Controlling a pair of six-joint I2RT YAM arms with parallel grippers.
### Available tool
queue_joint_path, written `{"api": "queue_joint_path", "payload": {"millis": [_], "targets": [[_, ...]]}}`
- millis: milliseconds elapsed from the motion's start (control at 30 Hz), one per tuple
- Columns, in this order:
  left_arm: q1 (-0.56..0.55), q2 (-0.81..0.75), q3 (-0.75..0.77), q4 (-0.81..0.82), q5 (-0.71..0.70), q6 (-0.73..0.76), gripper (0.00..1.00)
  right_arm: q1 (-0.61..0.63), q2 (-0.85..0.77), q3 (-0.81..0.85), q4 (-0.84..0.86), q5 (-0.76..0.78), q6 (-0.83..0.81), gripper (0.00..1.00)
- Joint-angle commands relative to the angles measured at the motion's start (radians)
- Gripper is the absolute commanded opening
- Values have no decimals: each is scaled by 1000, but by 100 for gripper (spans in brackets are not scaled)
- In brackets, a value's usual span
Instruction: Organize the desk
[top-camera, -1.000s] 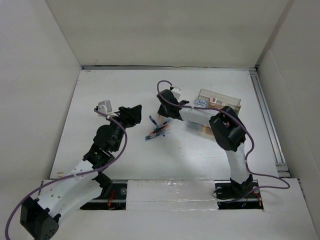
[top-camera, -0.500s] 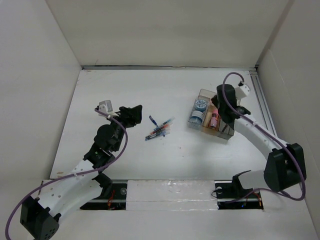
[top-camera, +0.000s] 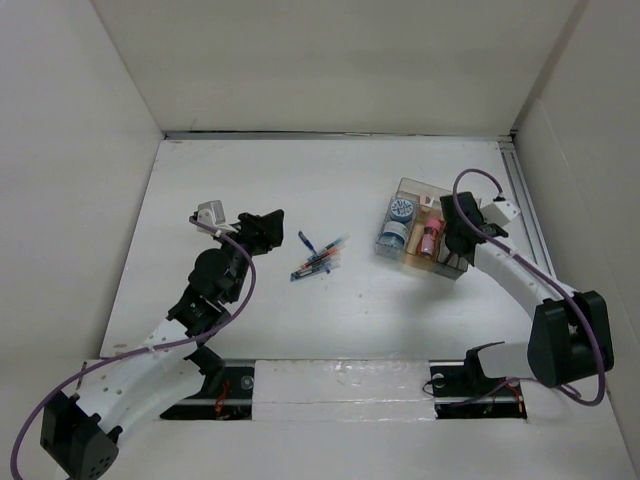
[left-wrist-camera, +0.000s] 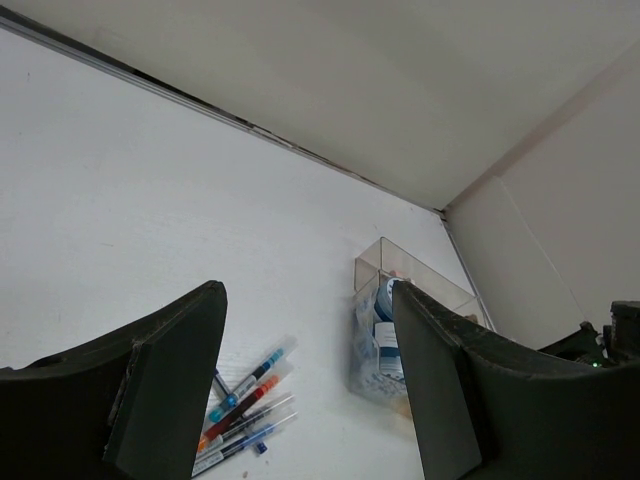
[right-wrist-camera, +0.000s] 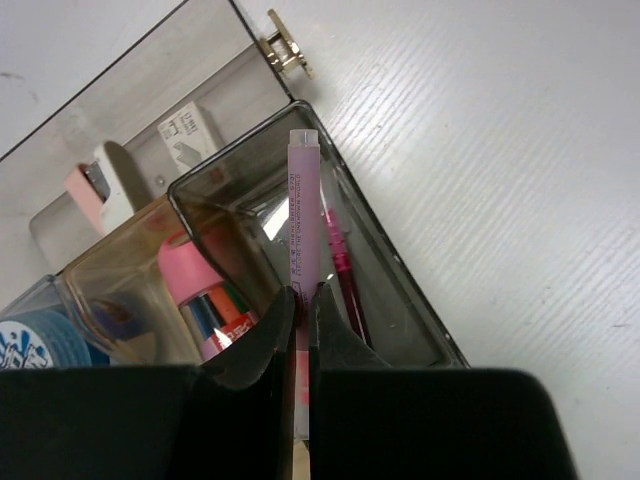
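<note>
The white desk (top-camera: 250, 180) holds a loose pile of several pens (top-camera: 318, 258), also in the left wrist view (left-wrist-camera: 240, 405). A clear compartment box (top-camera: 412, 187) stands at the right. My right gripper (top-camera: 456, 238) is over the box's right-hand compartment. In the right wrist view it (right-wrist-camera: 303, 293) is shut on a pale pink pen (right-wrist-camera: 303, 200) that points down into that compartment, beside a magenta pen (right-wrist-camera: 338, 260) lying inside. My left gripper (top-camera: 266, 224) is open and empty, left of the pile, with its jaws wide apart in the left wrist view (left-wrist-camera: 305, 300).
The box (right-wrist-camera: 400, 290) also holds a blue-and-white roll (top-camera: 401, 210) and a pink-capped bundle of markers (right-wrist-camera: 195, 285). A metal rail (top-camera: 530, 230) runs along the desk's right edge. White walls close in the left, back and right sides.
My right arm has swung from the pens in the middle over to the box at the right, carrying the pink pen, and is now higher, over the right compartment. The left arm has not moved.
</note>
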Motion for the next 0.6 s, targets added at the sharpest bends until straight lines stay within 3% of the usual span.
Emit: {"api": "queue_joint_path", "payload": {"millis": [0,300,367,400,500,533,567], "targets": [[-2,-3,-9,55,-10,10,63,-4,-22,28,-69,84,20,0],[-2,4,-1,47,-6,9,63,71,77,95,-163,139,39,0],[-2,-2,-6,52,-1,9,63,83,97,107,-175,139,45,4],[-2,-5,-6,52,-6,10,63,83,116,111,-178,141,42,7],[-2,-8,-4,46,-9,9,63,128,133,132,-200,161,40,29],[-2,-9,-6,50,-6,9,63,152,139,156,-227,209,65,41],[-2,-10,-6,50,-6,9,63,152,139,157,-235,210,65,41]]}}
